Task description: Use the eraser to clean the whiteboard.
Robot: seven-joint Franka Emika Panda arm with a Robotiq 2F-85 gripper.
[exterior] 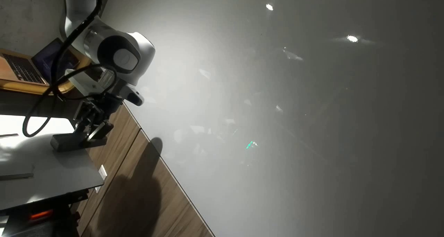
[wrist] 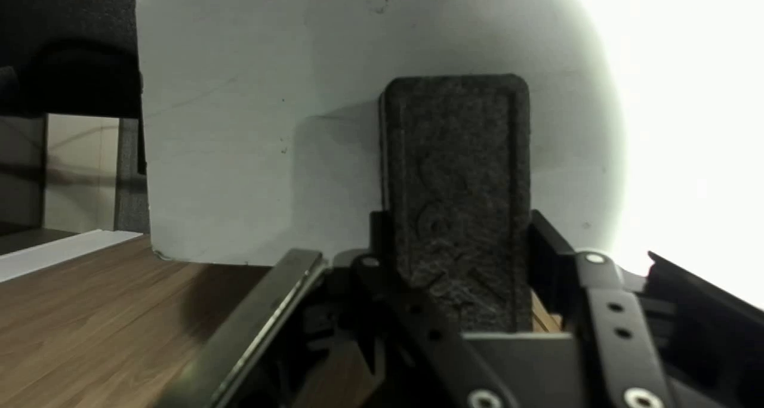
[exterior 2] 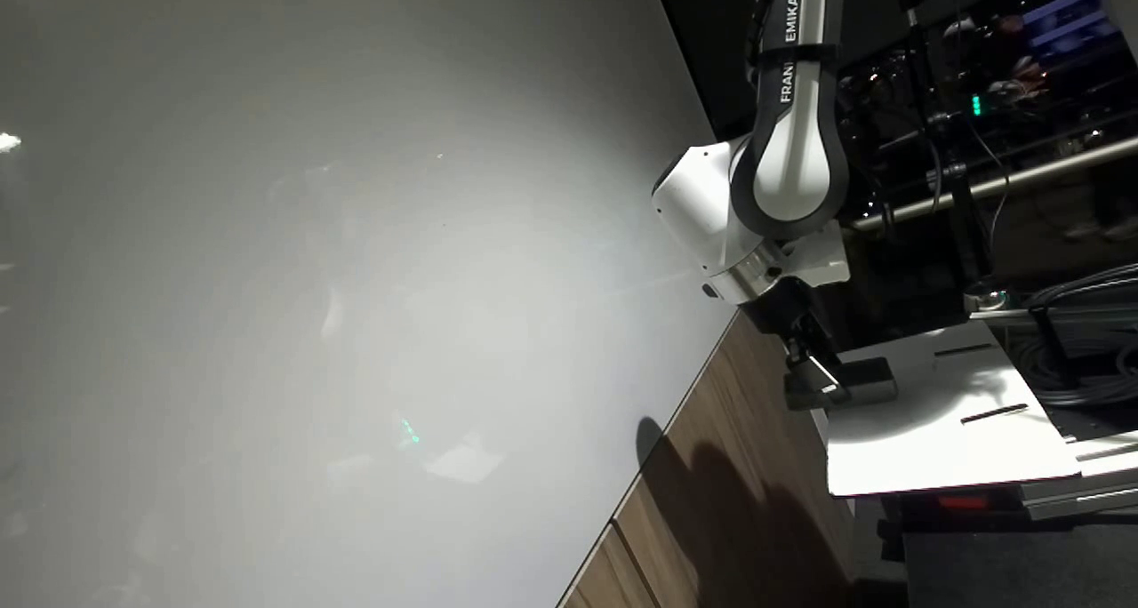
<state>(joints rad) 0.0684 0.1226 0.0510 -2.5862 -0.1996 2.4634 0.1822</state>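
The eraser is a dark grey felt block that shows in both exterior views (exterior: pixel 64 142) (exterior 2: pixel 874 382) and fills the middle of the wrist view (wrist: pixel 462 151). My gripper (exterior: pixel 91 134) has its fingers on the eraser's two long sides; they also show in the wrist view (wrist: pixel 458 235) and in an exterior view (exterior 2: pixel 822 379). The eraser sticks out past the fingertips, over the small white tabletop, apparently a little above it. The whiteboard is a huge glossy pale grey surface with light reflections in both exterior views (exterior: pixel 277 181) (exterior 2: pixel 311 235). I see no clear scribbles on it.
The small white tabletop (exterior: pixel 66 174) has dark slots and a few smudges (wrist: pixel 239 157). Brown wood panels (exterior: pixel 128 154) run below the whiteboard's edge. A laptop (exterior: pixel 24 69) sits beside the arm. A black cable (exterior: pixel 29 117) loops near the gripper. Dark equipment and rails (exterior 2: pixel 987 181) stand behind.
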